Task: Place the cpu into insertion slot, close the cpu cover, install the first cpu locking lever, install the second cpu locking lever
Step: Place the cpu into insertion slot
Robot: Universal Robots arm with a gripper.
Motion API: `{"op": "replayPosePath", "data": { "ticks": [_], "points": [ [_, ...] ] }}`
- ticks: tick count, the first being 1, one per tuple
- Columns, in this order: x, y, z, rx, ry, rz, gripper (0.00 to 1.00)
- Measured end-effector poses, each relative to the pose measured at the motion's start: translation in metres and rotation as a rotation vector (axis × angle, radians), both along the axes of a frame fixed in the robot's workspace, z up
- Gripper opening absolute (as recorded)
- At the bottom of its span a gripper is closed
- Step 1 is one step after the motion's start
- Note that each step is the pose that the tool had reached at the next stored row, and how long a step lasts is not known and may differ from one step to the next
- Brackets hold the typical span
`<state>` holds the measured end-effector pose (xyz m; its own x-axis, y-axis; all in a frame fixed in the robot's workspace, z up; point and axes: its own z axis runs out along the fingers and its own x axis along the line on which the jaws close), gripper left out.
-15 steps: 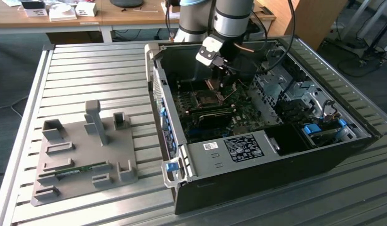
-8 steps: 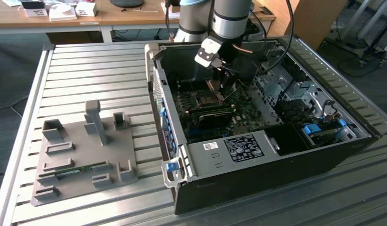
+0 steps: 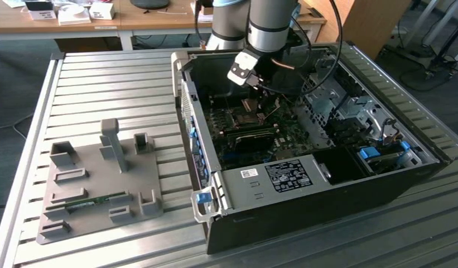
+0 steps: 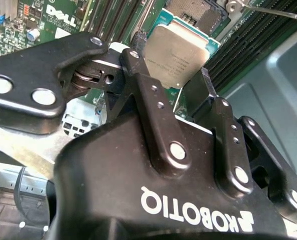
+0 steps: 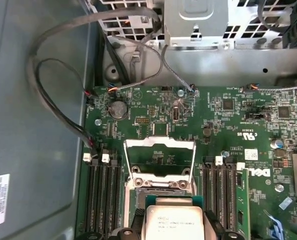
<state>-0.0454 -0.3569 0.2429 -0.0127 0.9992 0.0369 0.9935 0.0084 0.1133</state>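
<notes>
At the exterior view's left, a grey moulded fixture plate [image 3: 102, 184] lay on the ribbed metal tabletop [image 3: 110, 84], well apart from the open black computer case [image 3: 326, 215] further right. The grey robot arm [image 3: 273, 22] reached down into the case, with the case walls close around it.

In the second wrist view the black two-fingered claw [image 4: 171, 60] was narrowed onto the cpu [image 4: 181, 52], a small flat square chip with a silvery top. Its fingertips [image 4: 134, 54] pressed against opposite edges. The chip was held near the insertion slot [image 4: 193, 14], a square socket whose dark centre lay uncovered on the dark green motherboard [image 5: 228, 115].

The cpu cover [image 5: 161, 143], a thin metal frame, stood raised open. Long black memory slots [image 5: 101, 195] flanked the socket on both sides. Black cables [image 5: 48, 95] looped along the case wall.
</notes>
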Motion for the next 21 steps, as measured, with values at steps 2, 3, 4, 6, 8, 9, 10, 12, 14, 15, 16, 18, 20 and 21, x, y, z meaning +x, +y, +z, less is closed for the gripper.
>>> {"op": "replayPosePath", "data": {
  "ticks": [2,3,4,6,8,9,10,12,14,15,16,18,20,21],
  "points": [
    [0.0,0.0,-0.0035,-0.0002,0.0001,-0.001,0.54],
    [0.0,0.0,-0.0055,-0.0001,0.0001,-0.001,0.54],
    [0.0,0.0,-0.007,-0.0001,0.0001,-0.001,0.54],
    [0.0,0.0,-0.0074,-0.0002,0.0001,-0.001,0.54],
    [0.0,0.0,-0.0074,-0.0003,0.0002,-0.001,0.54],
    [0.0,0.0,-0.0076,0.0013,0.0001,-0.001,0.54],
    [0.0,0.0,-0.0082,0.0048,-0.0016,-0.001,0.54],
    [0.0,0.0001,-0.0096,0.0084,-0.0058,-0.001,0.54],
    [0.0,0.0,-0.0108,0.0082,-0.0059,-0.001,0.54],
    [-0.001,0.0003,-0.0114,0.008,-0.006,-0.001,0.54],
    [-0.001,0.0012,-0.0121,0.0078,-0.0058,-0.001,0.54],
    [-0.001,0.0026,-0.0138,0.0083,-0.006,-0.001,0.54],
    [-0.001,0.0034,-0.0164,0.0082,-0.0059,-0.001,0.54],
    [-0.002,0.0036,-0.0179,0.0082,-0.0059,-0.001,0.54]
  ]
}}
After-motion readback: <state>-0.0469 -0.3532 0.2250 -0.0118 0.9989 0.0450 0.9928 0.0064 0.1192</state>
